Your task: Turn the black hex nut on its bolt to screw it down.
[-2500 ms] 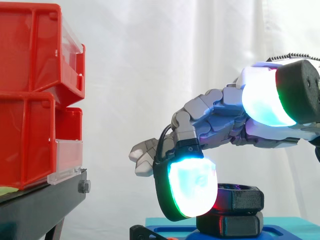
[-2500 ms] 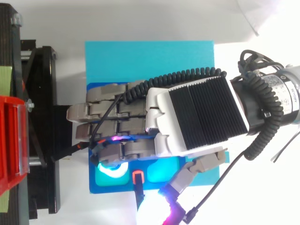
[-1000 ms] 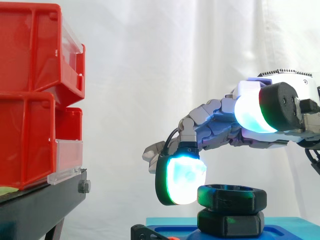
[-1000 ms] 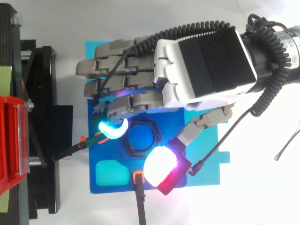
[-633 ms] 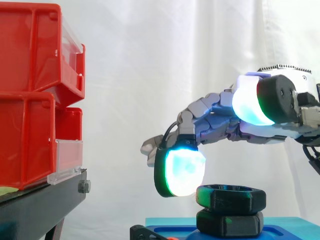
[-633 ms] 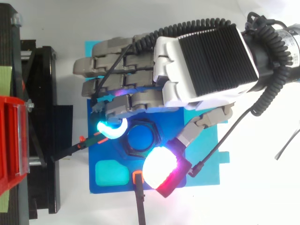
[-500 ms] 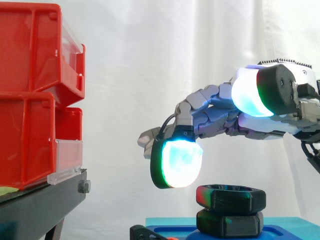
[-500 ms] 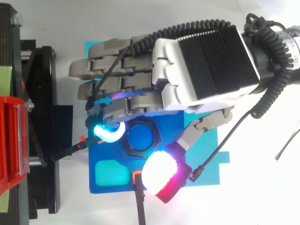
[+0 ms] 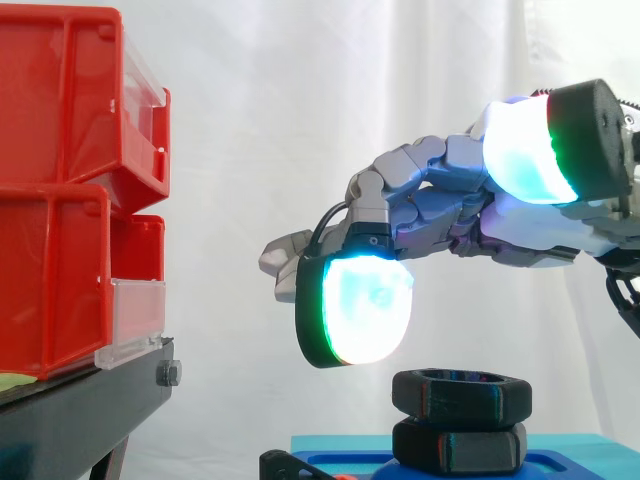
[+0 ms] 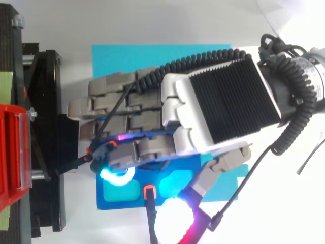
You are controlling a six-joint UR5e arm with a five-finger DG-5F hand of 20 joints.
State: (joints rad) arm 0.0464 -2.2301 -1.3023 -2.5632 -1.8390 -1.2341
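Fingers loosely bent and spread apart, their glowing cyan-green pads clamped on nothing. The nearest pad hangs just above and beside the black hex nut. The hand hovers over that nut, which sits above a blue base. The step looks like reaching for a grip — next, lower, close round the nut's flats, then twist.

The robot hand has grey fingers, a white shell and a black ribbed panel on its back. Its fingertip pads glow pale cyan edged with green, and one shows white with magenta-red from above. The hex nut is black, the plate dark blue, the mat turquoise, the bins red, their stand black and the curtain white.
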